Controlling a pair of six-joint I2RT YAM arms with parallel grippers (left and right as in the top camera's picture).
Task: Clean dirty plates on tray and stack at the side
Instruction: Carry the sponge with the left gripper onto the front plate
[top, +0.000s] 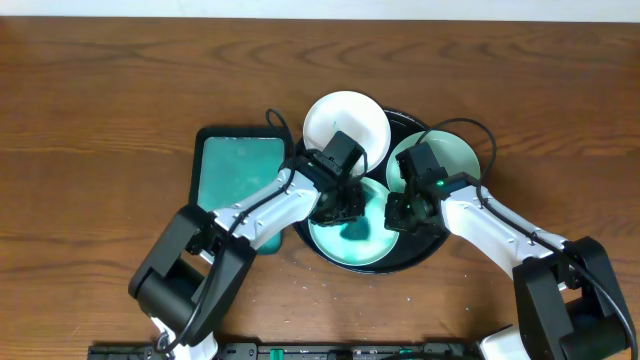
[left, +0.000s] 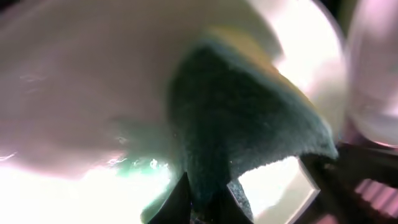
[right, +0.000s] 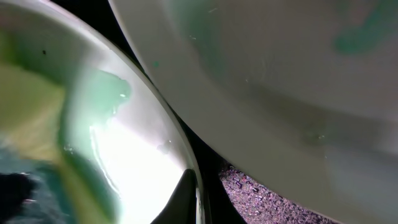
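The round black tray (top: 428, 252) holds three white plates. The back plate (top: 345, 122) looks clean white. The right plate (top: 440, 160) has a teal tint. The front plate (top: 350, 252) is smeared teal. My left gripper (top: 340, 208) is shut on a dark teal sponge (left: 249, 124) and presses it on the front plate (left: 81, 93); its jaws (left: 205, 202) pinch the sponge's lower end. My right gripper (top: 400, 212) is shut on the front plate's right rim (right: 196, 180), one finger inside and one outside. The right plate (right: 280, 74) lies just beside it.
A rectangular black-rimmed teal tray (top: 235, 165) lies on the wooden table (top: 100, 100) just left of the round tray, partly under my left arm. Both arms reach in from the front edge.
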